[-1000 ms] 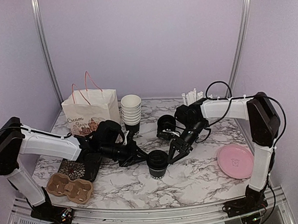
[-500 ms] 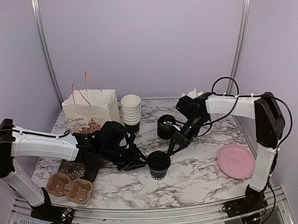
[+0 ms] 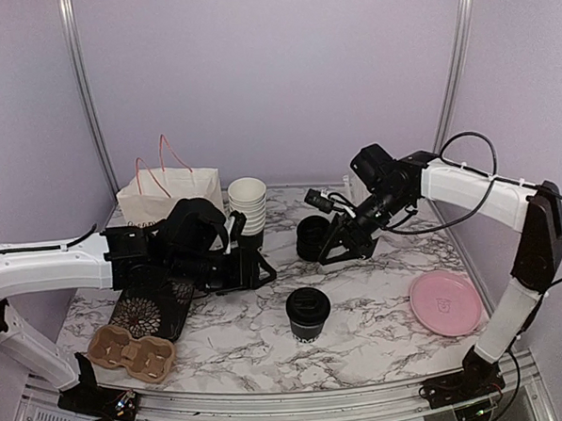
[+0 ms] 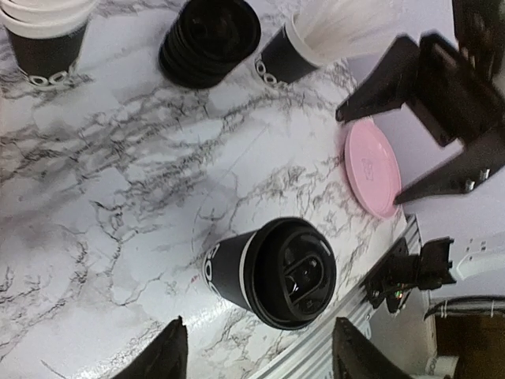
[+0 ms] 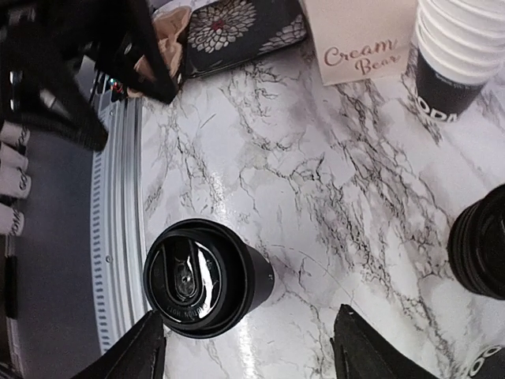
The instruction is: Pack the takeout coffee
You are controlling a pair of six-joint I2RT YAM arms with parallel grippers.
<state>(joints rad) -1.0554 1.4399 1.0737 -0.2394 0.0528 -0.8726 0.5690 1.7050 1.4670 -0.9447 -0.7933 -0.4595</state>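
lidded coffee stands free at mid-table, both grippers apart

the marble table [image 3: 382, 342] fills the floor of the booth. the left arm [image 3: 48, 265] reaches in low from the left, and the right arm [image 3: 478, 186] arches in from the right.

a white paper bag [image 3: 167, 193] with pink handles stands at the back left. a pink plate [image 3: 444, 303] lies flat near the right edge. at the near left sits a brown cardboard carrier [image 3: 130, 350], with a black flower-patterned piece [image 3: 154, 311] just behind it. a stack of white-lined cups [image 3: 248, 205] stands beside the bag, a stack of black lids [image 3: 313, 237] sits to its right, and a black cup of white straws [image 4: 288, 55] stands next to the lids.

the takeout coffee [image 3: 308, 313] stands upright on the bare marble at the near middle, lid on. it is between the carrier and the plate and touches neither.

the left gripper [image 4: 256, 355] has its jaws spread with nothing between them, and the cup sits just beyond its tips. the right gripper [image 5: 248, 343] is likewise spread and empty, up near the lids, with the cup below it.
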